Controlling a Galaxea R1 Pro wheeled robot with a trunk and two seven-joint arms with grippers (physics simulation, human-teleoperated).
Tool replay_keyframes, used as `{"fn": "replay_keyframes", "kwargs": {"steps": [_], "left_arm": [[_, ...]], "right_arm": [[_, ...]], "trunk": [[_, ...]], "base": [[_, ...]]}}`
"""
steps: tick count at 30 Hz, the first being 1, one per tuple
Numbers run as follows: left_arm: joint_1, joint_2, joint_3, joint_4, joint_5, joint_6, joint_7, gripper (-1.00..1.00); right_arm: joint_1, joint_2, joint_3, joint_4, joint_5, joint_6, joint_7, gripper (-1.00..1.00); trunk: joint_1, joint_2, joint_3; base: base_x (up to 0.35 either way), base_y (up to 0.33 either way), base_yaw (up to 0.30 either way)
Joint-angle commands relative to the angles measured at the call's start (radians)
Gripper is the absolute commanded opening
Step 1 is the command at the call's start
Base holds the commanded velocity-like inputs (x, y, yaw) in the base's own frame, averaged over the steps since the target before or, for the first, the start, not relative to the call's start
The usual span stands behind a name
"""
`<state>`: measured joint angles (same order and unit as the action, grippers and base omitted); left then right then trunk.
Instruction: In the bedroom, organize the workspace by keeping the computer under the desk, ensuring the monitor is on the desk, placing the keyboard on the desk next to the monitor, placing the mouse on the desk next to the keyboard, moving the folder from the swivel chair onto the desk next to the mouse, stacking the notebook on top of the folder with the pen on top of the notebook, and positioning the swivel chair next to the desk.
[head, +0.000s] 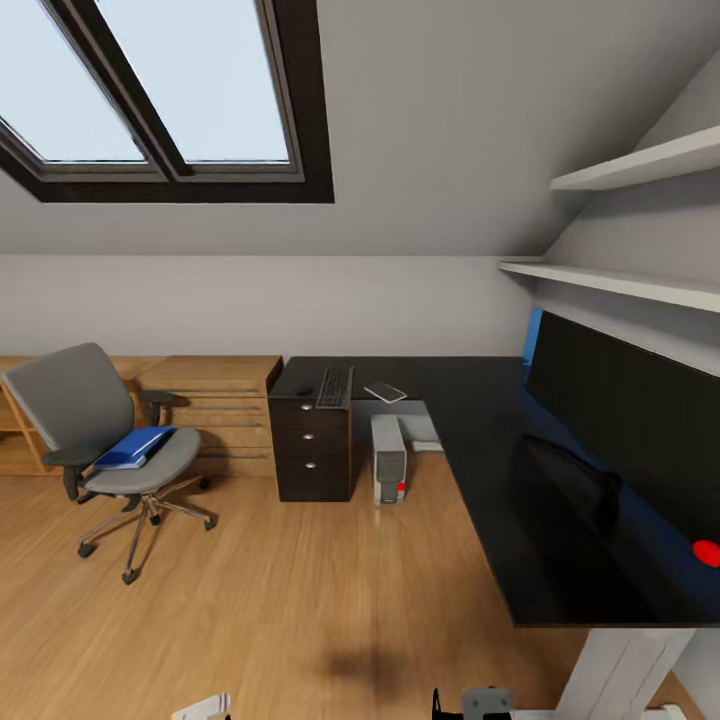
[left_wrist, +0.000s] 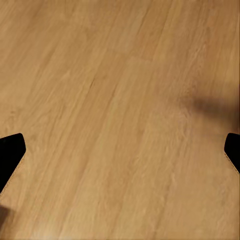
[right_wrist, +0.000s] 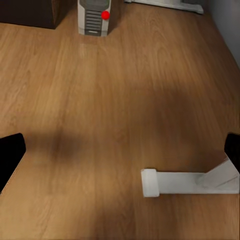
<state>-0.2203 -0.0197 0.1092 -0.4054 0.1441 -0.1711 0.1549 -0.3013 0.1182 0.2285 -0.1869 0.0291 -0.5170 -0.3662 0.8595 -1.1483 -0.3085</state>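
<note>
The room had a light wooden floor (head: 260, 600), grey walls and a big skylight (head: 160, 90) in the sloped ceiling. A long black bench (head: 480, 430) ran along the back wall and turned down the right side. It had white legs and a dark set of three drawers (head: 313, 450) under its left end.

The grey swivel chair (head: 100, 430) stood on the floor, well away from the bench, in front of the low wooden cabinets (head: 215, 405). The blue folder (head: 135, 446) lay flat on its seat.

The keyboard (head: 335, 386) lay on the bench above the drawers. A small dark thing, maybe the mouse (head: 304, 391), sat just beside it on the left. A thin grey flat thing, which may have been the notebook (head: 385, 392), lay near the keyboard on the right. The pen was too small to make out.

The computer (head: 388, 458) stood on the floor under the bench, just right of the drawers, with a red dot on its front. The right wrist view showed it too, far off across the floor, and a white bench foot (right_wrist: 187, 182) closer by.

The monitor (head: 625, 410) stood on the right part of the bench, its black screen facing the room.

The left hand (left_wrist: 120, 155) hung over bare floor with its fingers (left_wrist: 10, 155) spread wide. The right hand (right_wrist: 120, 155) was wide too, holding nothing.
</note>
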Motion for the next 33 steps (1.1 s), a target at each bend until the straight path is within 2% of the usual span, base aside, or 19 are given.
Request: {"fn": "replay_keyframes", "kwargs": {"steps": [1,13,27,33], "left_arm": [[-0.001,0.000,0.000,0.000,0.010,-0.005,0.000,1.00],[-0.001,0.000,0.000,0.000,0.009,-0.011,0.000,1.00],[-0.001,-0.001,-0.001,0.000,0.009,-0.013,0.000,1.00],[-0.001,-0.002,-0.001,0.000,0.010,-0.013,0.000,1.00]], "right_arm": [[-0.001,0.000,0.006,0.001,0.003,0.000,-0.010,1.00],[-0.001,0.000,0.007,0.004,0.004,0.000,-0.008,1.00],[-0.001,0.000,0.008,0.004,0.003,0.000,-0.008,1.00],[-0.001,0.000,0.008,0.004,0.003,0.000,-0.008,1.00]], "trunk": [[0.001,-0.001,-0.001],[0.001,-0.001,-0.001],[0.001,-0.001,-0.001],[0.001,-0.001,-0.001]], "base": [[0.327,0.088,0.000],[0.333,0.038,0.000],[0.332,0.122,0.000],[0.107,0.029,0.000]]}}
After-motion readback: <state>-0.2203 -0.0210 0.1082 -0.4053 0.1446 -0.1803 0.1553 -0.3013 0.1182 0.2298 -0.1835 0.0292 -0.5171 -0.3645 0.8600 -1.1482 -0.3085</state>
